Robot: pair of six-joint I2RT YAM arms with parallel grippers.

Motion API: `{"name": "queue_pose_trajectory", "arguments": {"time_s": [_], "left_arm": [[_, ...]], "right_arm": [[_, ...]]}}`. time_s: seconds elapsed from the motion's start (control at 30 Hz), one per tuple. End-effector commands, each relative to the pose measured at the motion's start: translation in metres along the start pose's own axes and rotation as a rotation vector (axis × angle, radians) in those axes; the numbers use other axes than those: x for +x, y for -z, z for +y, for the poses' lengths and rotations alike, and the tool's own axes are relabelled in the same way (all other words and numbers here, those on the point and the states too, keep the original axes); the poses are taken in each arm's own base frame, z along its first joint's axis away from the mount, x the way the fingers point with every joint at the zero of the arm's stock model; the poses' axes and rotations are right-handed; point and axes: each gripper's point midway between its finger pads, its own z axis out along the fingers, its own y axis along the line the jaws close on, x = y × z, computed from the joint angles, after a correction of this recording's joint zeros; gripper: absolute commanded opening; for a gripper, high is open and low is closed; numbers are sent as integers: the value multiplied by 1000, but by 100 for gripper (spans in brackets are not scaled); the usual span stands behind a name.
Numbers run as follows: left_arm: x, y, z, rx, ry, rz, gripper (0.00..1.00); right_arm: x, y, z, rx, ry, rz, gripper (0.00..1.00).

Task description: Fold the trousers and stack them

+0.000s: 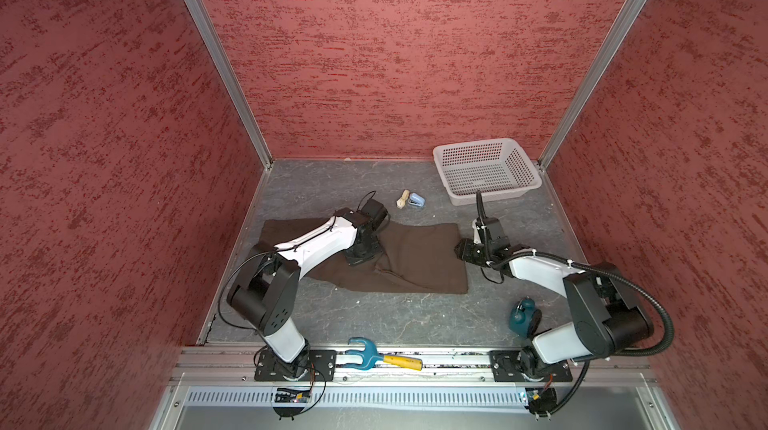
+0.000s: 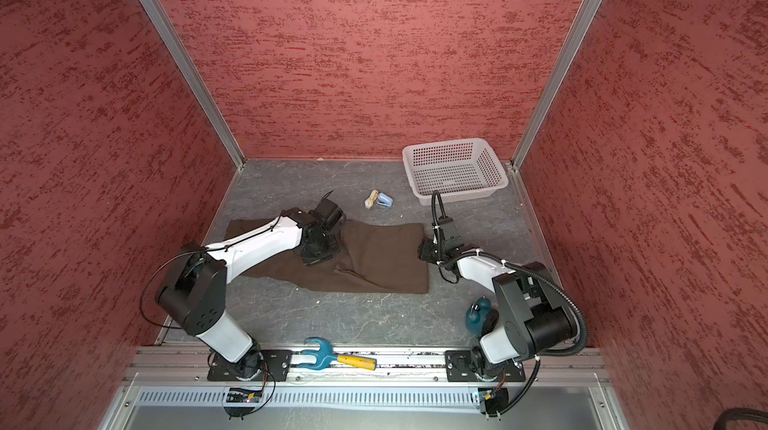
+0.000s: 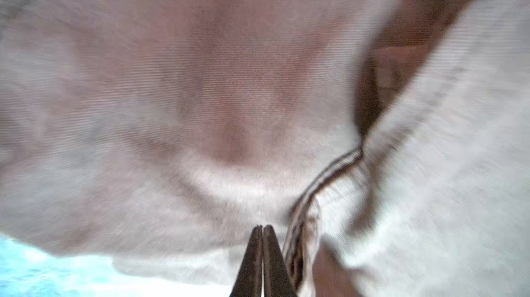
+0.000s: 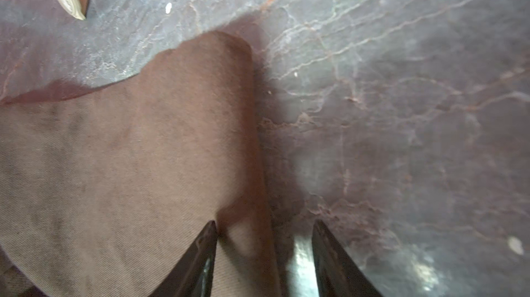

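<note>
The dark brown trousers point(image 1: 415, 257) point(image 2: 382, 257) lie flat on the grey table in both top views, stretching from the left wall toward the right. My left gripper point(image 1: 359, 257) point(image 2: 316, 258) points down onto their middle. In the left wrist view its tips point(image 3: 260, 226) are shut together into the puckered cloth point(image 3: 200, 80), beside a seam. My right gripper point(image 1: 461, 250) point(image 2: 422, 252) is at the trousers' right edge. In the right wrist view it point(image 4: 265, 222) stands open astride that edge, one finger over the cloth point(image 4: 114, 152) and the other over bare table.
A white basket point(image 1: 473, 143) stands at the back right corner. A beige piece point(image 1: 402, 199) and a small blue stapler point(image 1: 416, 200) lie behind the trousers. A teal object point(image 1: 523, 316) sits by the right arm's base. A blue fork tool with a yellow handle point(image 1: 382, 357) rests on the front rail.
</note>
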Motion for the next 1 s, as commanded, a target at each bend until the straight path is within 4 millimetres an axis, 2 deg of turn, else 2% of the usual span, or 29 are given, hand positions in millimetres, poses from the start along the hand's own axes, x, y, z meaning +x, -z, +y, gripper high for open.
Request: {"name": "queue_pose_trajectory", "arguments": {"time_s": [0.0,0.03,0.1,0.23,0.33,0.37,0.43,0.5,0.63,0.73,0.83,0.9,0.97], "left_arm": [[14,3,-11,65,-30,-7,25],[21,0,-14,75,-39,0,38],[32,-7,-17,73,-48,22,48],[50,-26,-16,45,-57,67,51],[54,-36,-20,46,-51,83,51],[52,-38,-23,54,-52,79,46],[48,-36,-31,67,-56,71,19],[42,-23,-32,45,-66,43,0],[30,21,-25,-11,-114,-91,0],[34,40,-16,-23,-100,-141,0],[50,36,-4,-24,-63,-131,19],[64,22,13,-59,-14,-99,36],[76,9,31,-101,37,-55,41]], "right_arm": [[-4,2,-7,26,-11,-22,56],[-3,2,-7,24,-18,-15,56],[-3,1,-3,5,-24,-6,56],[-6,4,-1,-3,-27,-17,56],[-7,6,2,-18,-32,-19,57],[-7,6,1,-15,-30,-22,57],[-8,7,-2,-1,-32,-27,57],[-6,7,-2,-1,-38,-23,57],[-8,6,-4,4,-28,-39,56],[-8,1,-1,-12,-30,-25,52],[-5,-4,1,-26,-20,-10,51],[-2,-7,0,-25,-19,5,52],[1,-9,0,-34,-17,15,53]]}}
